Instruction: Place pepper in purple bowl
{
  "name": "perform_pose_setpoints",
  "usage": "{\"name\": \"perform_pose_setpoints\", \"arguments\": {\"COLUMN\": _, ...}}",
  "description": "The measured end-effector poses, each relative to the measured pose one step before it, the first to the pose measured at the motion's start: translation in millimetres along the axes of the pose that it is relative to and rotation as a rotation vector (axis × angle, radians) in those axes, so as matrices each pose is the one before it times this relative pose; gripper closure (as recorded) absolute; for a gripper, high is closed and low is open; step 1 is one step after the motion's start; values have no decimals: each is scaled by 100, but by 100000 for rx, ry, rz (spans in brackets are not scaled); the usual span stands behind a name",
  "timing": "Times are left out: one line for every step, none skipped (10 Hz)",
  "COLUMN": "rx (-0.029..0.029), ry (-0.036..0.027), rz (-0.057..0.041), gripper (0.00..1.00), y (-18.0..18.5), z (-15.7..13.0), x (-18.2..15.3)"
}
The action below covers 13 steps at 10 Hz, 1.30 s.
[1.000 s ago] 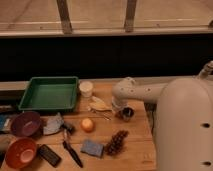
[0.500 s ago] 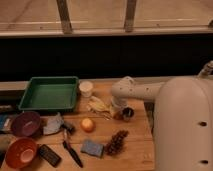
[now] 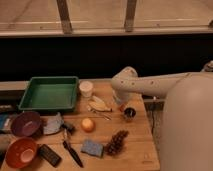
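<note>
Now the claw [image 3: 126, 110] clamps the slim pepper [image 3: 121, 106]; it could slip en route to the purple bowl [image 3: 26, 123], well away.

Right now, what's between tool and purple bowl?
Camera view: from the tool, right of centre, an orange fruit, then a grey crumpled item, then the purple bowl.
</note>
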State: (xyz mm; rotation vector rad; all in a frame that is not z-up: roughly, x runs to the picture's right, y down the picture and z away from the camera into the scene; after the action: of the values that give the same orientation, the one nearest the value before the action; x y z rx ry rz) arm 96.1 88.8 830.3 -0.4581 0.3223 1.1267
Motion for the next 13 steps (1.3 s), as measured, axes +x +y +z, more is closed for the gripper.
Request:
{"name": "perform_pose_setpoints", "arguments": {"rx": 565, "ry": -3642, "rz": 1124, "gripper": 100, "y": -491, "z": -1436, "x": -189}}
{"name": "perform_pose_setpoints", "arguments": {"rx": 1, "ry": -7683, "rz": 1619, "gripper": 100, "y": -568, "z": -2222, "x": -601}}
{"name": "perform_pose_setpoints", "arguments": {"rx": -772, "ry": -6781, "rz": 575, "gripper": 100, "y": 41, "z": -1408, "x": -772}}
{"name": "perform_pose_setpoints", "arguments": {"rx": -1068, "ry": -7221, "rz": 489, "gripper": 100, "y": 166, "z": -1248, "x": -958}}
{"name": "perform_pose_setpoints", "arguments": {"rx": -1106, "ry": -5447, "rz": 76, "gripper": 100, "y": 195, "z": -878, "x": -935}}
{"name": "perform_pose_setpoints", "arguments": {"rx": -2286, "ry": -7019, "rz": -811, "gripper": 100, "y": 954, "z": -1012, "x": -1944}}
{"name": "perform_pose_setpoints", "arguments": {"rx": -1794, "ry": -4064, "rz": -2360, "gripper": 100, "y": 1030, "z": -599, "x": -1974}}
{"name": "perform_pose_setpoints", "arguments": {"rx": -772, "ry": -2888, "rz": -3083, "gripper": 100, "y": 820, "z": -529, "x": -1976}}
{"name": "perform_pose_setpoints", "arguments": {"rx": -966, "ry": -2156, "rz": -2642, "gripper": 100, "y": 698, "z": -285, "x": -1788}}
{"name": "perform_pose_setpoints", "arguments": {"rx": -1587, "ry": -1493, "rz": -2673, "gripper": 100, "y": 815, "z": 62, "x": -1419}}
{"name": "perform_pose_setpoints", "arguments": {"rx": -1834, "ry": -1736, "rz": -3200, "gripper": 100, "y": 800, "z": 79, "x": -1589}}
{"name": "perform_pose_setpoints", "arguments": {"rx": -2166, "ry": -1454, "rz": -3805, "gripper": 100, "y": 953, "z": 210, "x": -1615}}
{"name": "perform_pose_setpoints", "arguments": {"rx": -2207, "ry": -1120, "rz": -2663, "gripper": 100, "y": 985, "z": 276, "x": -1250}}
